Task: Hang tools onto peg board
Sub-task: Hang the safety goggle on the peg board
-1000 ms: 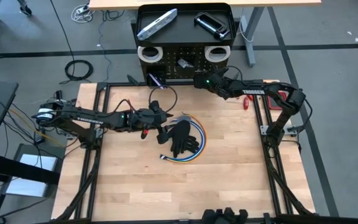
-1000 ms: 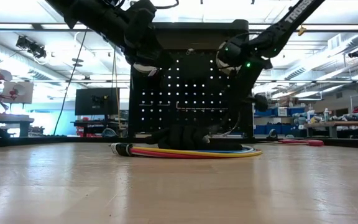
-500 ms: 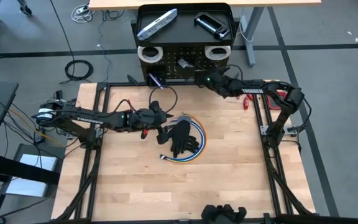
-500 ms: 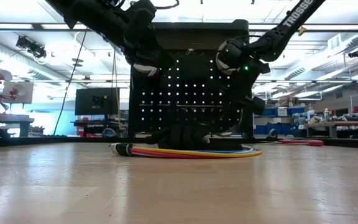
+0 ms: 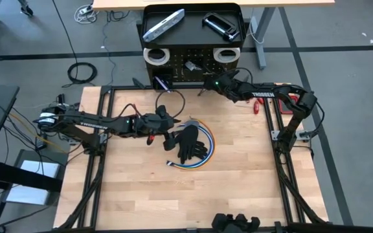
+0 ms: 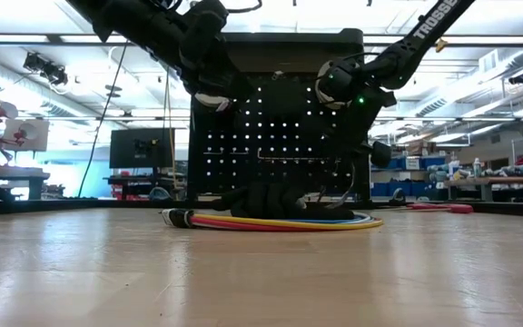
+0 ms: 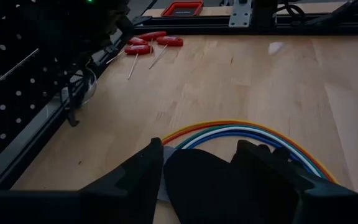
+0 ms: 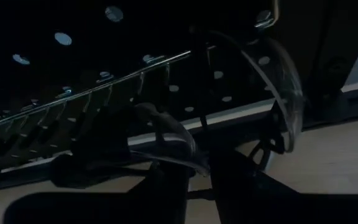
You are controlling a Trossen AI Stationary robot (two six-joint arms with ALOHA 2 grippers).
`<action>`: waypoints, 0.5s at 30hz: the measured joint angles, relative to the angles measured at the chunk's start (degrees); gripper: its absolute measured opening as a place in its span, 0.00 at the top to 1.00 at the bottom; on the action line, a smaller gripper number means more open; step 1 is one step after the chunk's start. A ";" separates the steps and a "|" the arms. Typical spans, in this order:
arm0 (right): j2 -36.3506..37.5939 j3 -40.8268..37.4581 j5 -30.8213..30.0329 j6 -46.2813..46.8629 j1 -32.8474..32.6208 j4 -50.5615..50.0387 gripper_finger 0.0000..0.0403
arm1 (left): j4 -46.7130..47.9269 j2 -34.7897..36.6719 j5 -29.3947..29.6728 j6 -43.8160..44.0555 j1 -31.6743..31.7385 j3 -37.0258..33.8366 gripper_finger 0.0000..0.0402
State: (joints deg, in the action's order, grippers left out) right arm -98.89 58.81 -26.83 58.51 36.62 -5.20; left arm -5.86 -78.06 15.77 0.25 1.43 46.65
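High view: the peg board (image 5: 193, 48) stands at the counter's (image 5: 238, 181) far edge, a black upright panel dotted with small holes. Its shallow top tray carries a silver-grey flat bar (image 5: 163, 24) and a black clamp (image 5: 221, 25), and two white tape rolls (image 5: 155, 55) sit just below. Red-handled tools (image 7: 151, 42) lie on the wood near the panel's foot. The left gripper (image 5: 171, 133) hangs over black gloves (image 5: 188, 144) that lie on a coil of coloured cables (image 5: 203, 155), its jaws part open and empty well above the dark fabric. The right gripper (image 5: 206, 84) is up against the panel's face beside clear safety glasses (image 8: 272, 93). Its wrist view is very dark, so whether its jaws pinch the glasses cannot be told.
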 joint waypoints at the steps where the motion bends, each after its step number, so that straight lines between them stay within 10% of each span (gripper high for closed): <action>1: 0.00 0.00 0.00 0.09 -0.16 -0.34 0.82 | 0.01 0.00 0.00 0.01 0.00 0.00 0.47; 15: 0.55 -0.07 -1.38 -0.87 -0.57 1.06 0.77 | 0.01 0.00 0.02 0.02 -0.04 0.00 0.47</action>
State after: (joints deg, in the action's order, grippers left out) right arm -98.35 58.74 -28.21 57.63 36.05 -4.15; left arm -5.85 -78.06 15.79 0.27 1.39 46.65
